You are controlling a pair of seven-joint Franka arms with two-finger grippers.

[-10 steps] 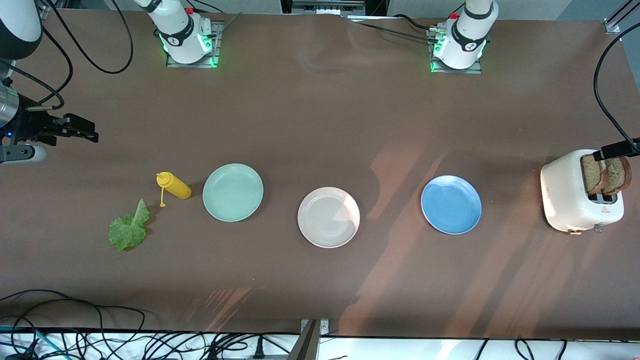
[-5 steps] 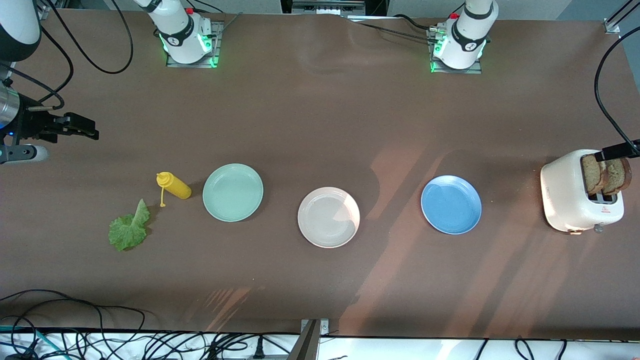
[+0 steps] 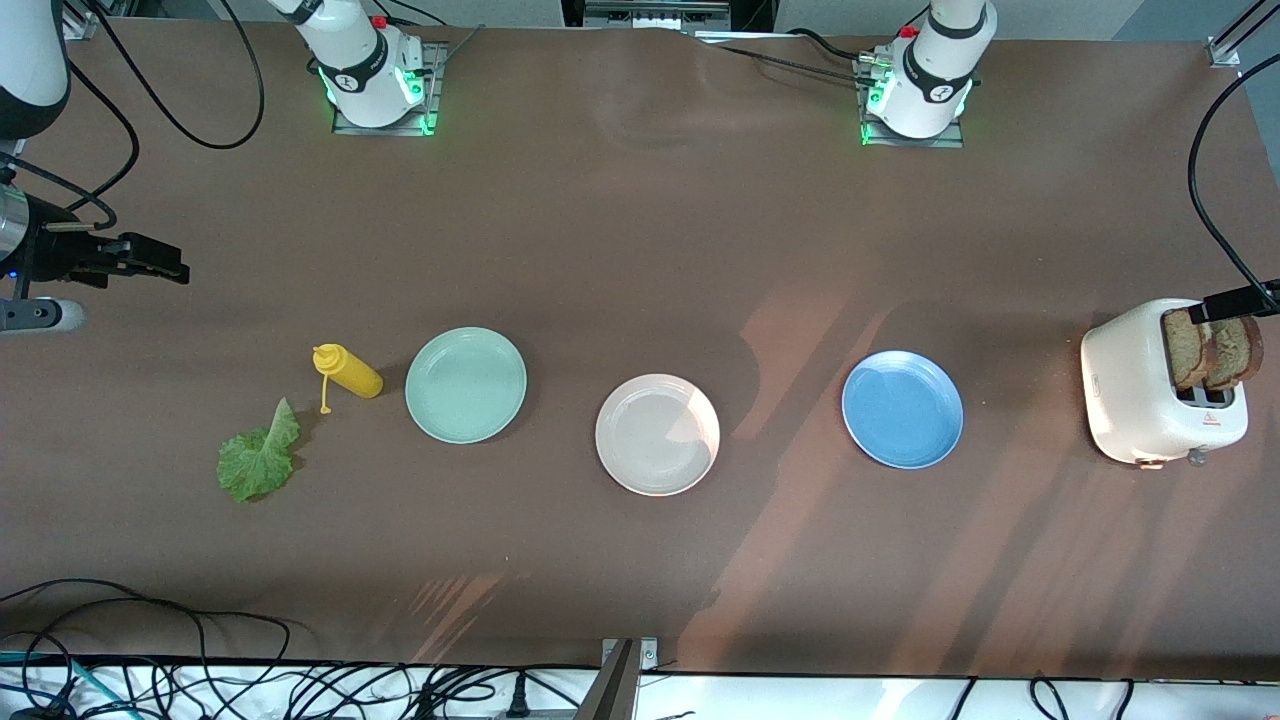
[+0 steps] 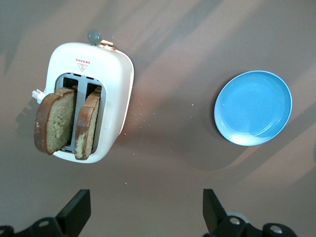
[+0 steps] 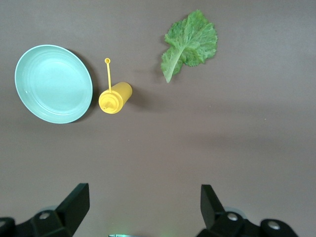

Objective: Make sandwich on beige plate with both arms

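The beige plate (image 3: 657, 434) lies bare at mid-table, between a mint-green plate (image 3: 466, 384) and a blue plate (image 3: 902, 408). No sandwich is in view. Two brown toast slices (image 3: 1188, 347) (image 4: 54, 121) stand upright in a white toaster (image 3: 1140, 390) at the left arm's end. A green lettuce leaf (image 3: 258, 458) (image 5: 190, 43) lies flat at the right arm's end. My left gripper (image 4: 146, 205) hangs open over the table beside the toaster, one finger (image 3: 1238, 298) showing above it. My right gripper (image 3: 165, 262) (image 5: 143, 202) hovers open and empty over bare table, beside the leaf.
A yellow squeeze bottle (image 3: 350, 371) (image 5: 114, 97) lies on its side between the lettuce and the mint-green plate (image 5: 53, 84). The blue plate (image 4: 253, 107) sits beside the toaster (image 4: 111, 74). Cables run along the table edge nearest the front camera.
My right gripper has drifted slightly toward the right arm's end of the table. The left gripper and all objects are unchanged.
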